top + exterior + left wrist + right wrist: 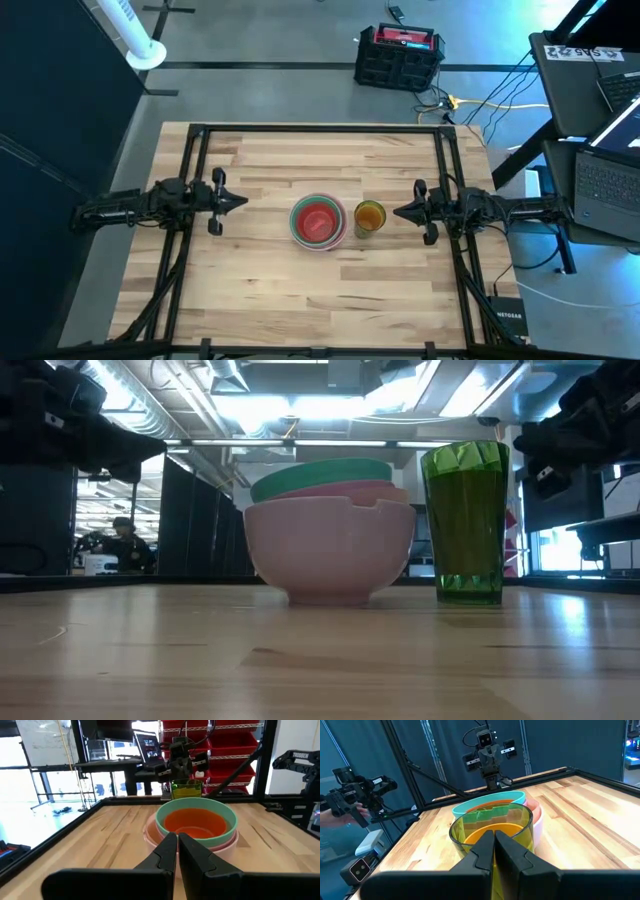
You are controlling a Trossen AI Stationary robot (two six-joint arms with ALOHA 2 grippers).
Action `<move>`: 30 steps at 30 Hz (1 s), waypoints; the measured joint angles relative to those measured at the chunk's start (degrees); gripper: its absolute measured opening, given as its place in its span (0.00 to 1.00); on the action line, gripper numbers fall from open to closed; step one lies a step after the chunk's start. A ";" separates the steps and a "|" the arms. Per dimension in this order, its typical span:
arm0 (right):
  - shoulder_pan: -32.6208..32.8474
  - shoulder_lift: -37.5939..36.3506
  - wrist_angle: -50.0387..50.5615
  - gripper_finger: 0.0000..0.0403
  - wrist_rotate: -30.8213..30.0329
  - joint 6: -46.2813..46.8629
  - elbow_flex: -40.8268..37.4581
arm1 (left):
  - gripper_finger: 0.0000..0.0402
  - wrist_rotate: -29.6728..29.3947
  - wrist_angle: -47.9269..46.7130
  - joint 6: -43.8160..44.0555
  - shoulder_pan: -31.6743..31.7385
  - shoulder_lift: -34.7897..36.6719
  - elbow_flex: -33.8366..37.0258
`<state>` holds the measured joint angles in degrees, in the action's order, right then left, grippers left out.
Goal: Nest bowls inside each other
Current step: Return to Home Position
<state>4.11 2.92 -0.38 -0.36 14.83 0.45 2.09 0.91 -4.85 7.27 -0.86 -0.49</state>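
The bowls (318,221) stand nested in one stack at the table's middle. A red bowl (192,821) sits innermost, inside a teal one (162,822), inside a pink one (385,491). A pale outer bowl (330,545) holds them all and rests on the wood by its foot. My left gripper (243,201) hangs shut above the table to the left of the stack, pointing level at it, with its fingers (169,851) together. My right gripper (397,212) hangs shut to the right, pointing level toward the stack, and is also seen in the right wrist view (494,842).
A tall green see-through cup (369,217) with an orange cup (485,836) inside it stands just right of the bowls, between them and my right gripper. Black frame rails (190,180) run along both sides of the table. Bare wood (320,300) lies near and far of the stack.
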 joint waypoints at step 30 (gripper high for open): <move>0.00 0.02 0.00 0.00 0.00 0.02 0.00 | 0.00 0.00 -0.17 1.00 0.00 0.00 0.00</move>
<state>4.11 2.94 -0.38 -0.36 14.85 0.45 2.09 0.73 -3.85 7.27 -0.86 -0.49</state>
